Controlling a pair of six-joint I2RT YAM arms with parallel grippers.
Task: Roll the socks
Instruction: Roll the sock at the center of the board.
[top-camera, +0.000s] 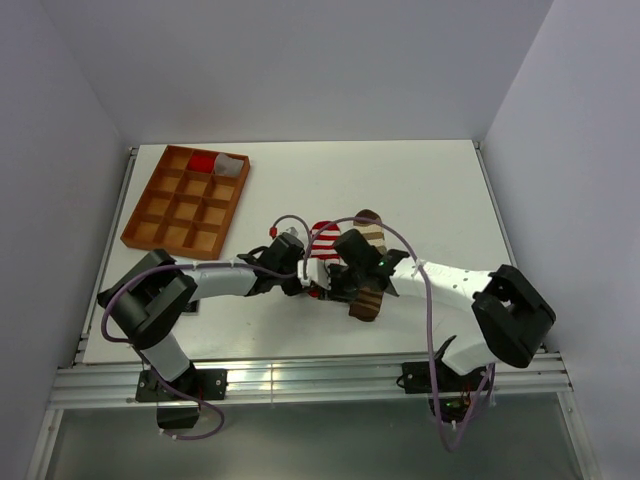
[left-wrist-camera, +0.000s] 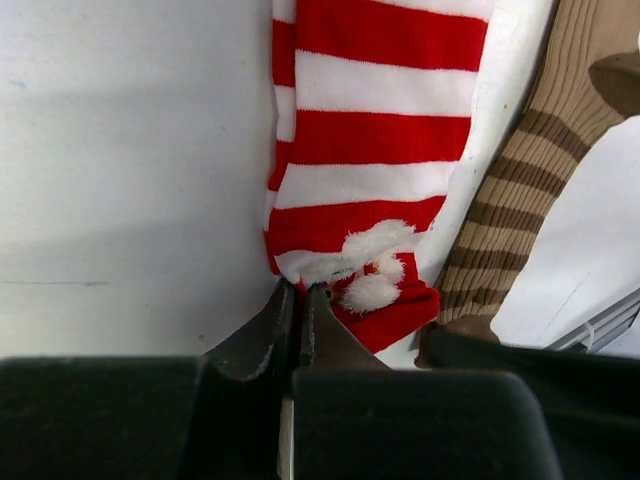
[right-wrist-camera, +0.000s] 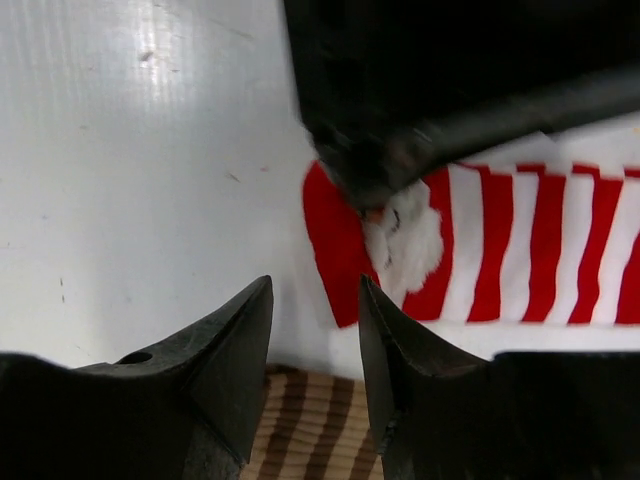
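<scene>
The red-and-white sock (top-camera: 322, 240) (left-wrist-camera: 380, 150) (right-wrist-camera: 520, 250) lies flat at the table's middle, its red cuff with white pompoms at the near end. Just right of it lies the brown-and-tan sock (top-camera: 371, 232) (left-wrist-camera: 510, 200) (right-wrist-camera: 310, 430). My left gripper (top-camera: 311, 280) (left-wrist-camera: 297, 290) is shut, with its tips touching the corner of the red cuff; the cuff's edge is pinched between them. Above the brown sock's near part my right gripper (top-camera: 336, 283) (right-wrist-camera: 315, 290) stands open and holds nothing. It points at the red cuff, a short way from the left gripper's tips.
An orange-brown compartment tray (top-camera: 143, 197) sits at the back left, with a red item (top-camera: 203, 162) and a pale cup (top-camera: 232, 165) in its far cells. Both arms meet at the table's middle. The white table (top-camera: 430, 190) has walls on three sides.
</scene>
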